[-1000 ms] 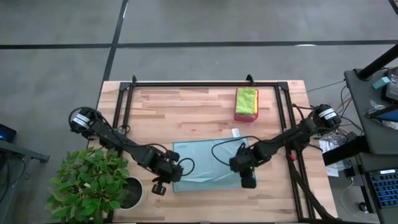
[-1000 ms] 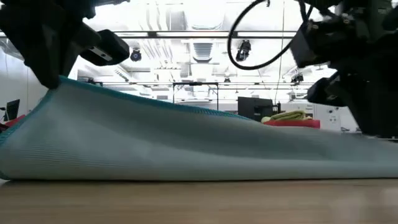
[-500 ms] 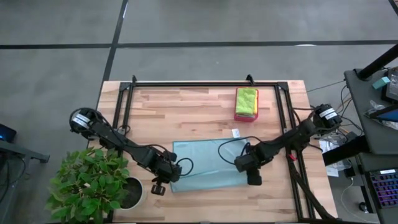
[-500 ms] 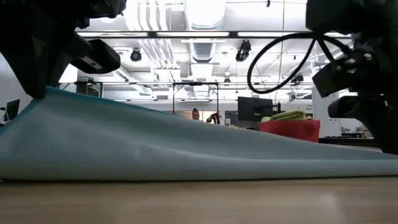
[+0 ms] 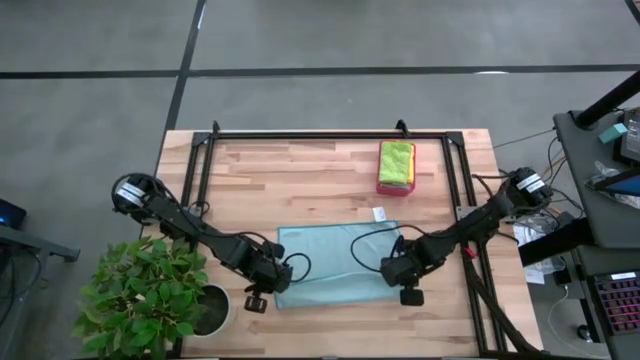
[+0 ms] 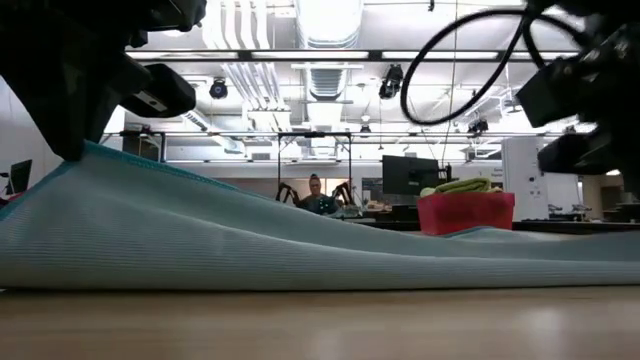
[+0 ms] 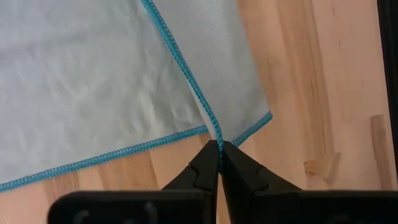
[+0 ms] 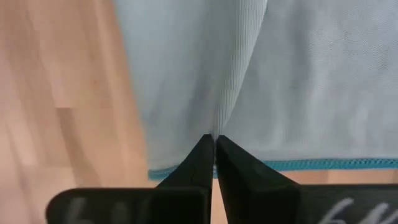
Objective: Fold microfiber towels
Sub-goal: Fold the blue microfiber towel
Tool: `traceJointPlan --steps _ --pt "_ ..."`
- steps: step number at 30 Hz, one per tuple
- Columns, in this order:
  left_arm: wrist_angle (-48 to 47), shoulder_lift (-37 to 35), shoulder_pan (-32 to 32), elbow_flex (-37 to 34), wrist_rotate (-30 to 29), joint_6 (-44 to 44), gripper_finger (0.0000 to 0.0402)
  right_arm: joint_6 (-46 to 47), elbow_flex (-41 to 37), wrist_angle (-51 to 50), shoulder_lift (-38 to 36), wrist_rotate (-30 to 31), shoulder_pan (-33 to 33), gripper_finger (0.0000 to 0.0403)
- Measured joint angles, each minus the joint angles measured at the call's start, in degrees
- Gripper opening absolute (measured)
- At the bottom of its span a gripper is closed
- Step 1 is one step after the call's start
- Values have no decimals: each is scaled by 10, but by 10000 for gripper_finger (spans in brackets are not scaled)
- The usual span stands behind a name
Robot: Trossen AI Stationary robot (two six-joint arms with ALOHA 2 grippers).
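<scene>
We've got the light blue towel (image 5: 335, 262) spread near the front-middle of the wooden table (image 5: 300, 180), between both arms. Its left near corner is lifted off the wood, so in the low view the cloth slopes down from left to right. The left gripper (image 7: 219, 149) has its fingers pressed together on the teal-stitched edge at that corner. The right gripper (image 8: 214, 142) sits at the towel's right near corner, fingers pinching a raised fold of the cloth just inside the hem. More folded towels (image 5: 396, 160), lime green and yellow, are stacked in the pink-red tray (image 5: 394, 186) toward the back right, well apart from the blue one. A potted plant (image 5: 150, 290) stands beside the table's front-left corner.
</scene>
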Motion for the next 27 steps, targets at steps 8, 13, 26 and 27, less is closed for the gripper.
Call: traceJointPlan --steps 8,13,26,27 --pt "38 0 -22 0 10 -27 0 103 9 17 -35 -15 73 9" --pt "92 0 -44 0 18 -27 0 173 8 76 -26 -18 127 9" --pt "158 51 -74 1 19 -27 0 261 7 156 50 3 197 62" --pt "157 56 -75 1 19 -30 0 262 7 155 53 -5 199 72"
